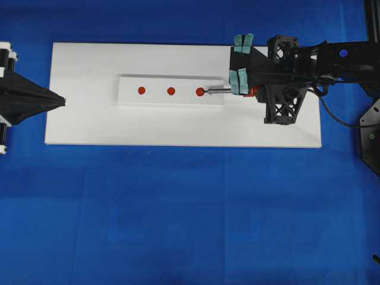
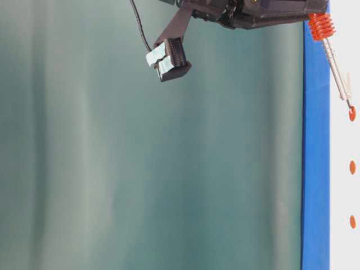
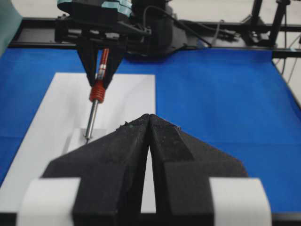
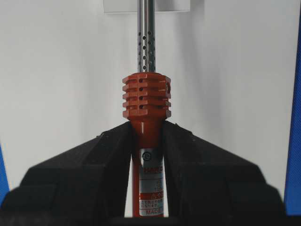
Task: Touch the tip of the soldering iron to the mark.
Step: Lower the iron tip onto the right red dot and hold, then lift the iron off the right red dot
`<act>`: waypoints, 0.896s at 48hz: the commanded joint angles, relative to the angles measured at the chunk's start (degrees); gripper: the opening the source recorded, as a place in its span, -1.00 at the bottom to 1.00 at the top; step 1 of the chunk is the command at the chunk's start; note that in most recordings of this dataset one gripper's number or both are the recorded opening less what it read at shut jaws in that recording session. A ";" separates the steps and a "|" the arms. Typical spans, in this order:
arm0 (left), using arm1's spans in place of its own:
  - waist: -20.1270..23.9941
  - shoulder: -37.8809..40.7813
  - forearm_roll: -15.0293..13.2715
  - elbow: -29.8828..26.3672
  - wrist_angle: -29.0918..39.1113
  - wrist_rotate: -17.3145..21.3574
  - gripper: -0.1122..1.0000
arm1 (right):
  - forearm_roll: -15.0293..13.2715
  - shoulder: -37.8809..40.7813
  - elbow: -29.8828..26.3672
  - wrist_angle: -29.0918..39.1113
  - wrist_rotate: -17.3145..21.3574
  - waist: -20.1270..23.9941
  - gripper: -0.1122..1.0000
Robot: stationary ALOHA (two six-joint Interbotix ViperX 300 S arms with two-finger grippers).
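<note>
Right gripper (image 4: 146,141) is clamped on the orange-handled, silver-shafted soldering iron (image 1: 221,91), tip at the white block's (image 1: 127,95) nearest outer dot; the middle red dot mark (image 1: 171,91) is untouched. Left gripper (image 3: 149,123) is closed, empty.

soldering iron (image 4: 146,101): orange-red ribbed handle between the jaws, silver shaft ahead of them | right gripper (image 4: 146,141): black | pads (image 1: 238,81): teal | block (image 1: 171,91): white, 3 red dots | mark (image 1: 171,91): red | board (image 1: 89,113): white | table cover (image 1: 178,214): blue | left gripper (image 3: 149,123): black, white tape patches
</note>
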 commanded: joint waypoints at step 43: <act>0.00 0.18 0.18 -0.70 -0.26 -0.09 -0.79 | -0.44 -4.66 -5.10 6.94 -0.26 -0.09 -0.68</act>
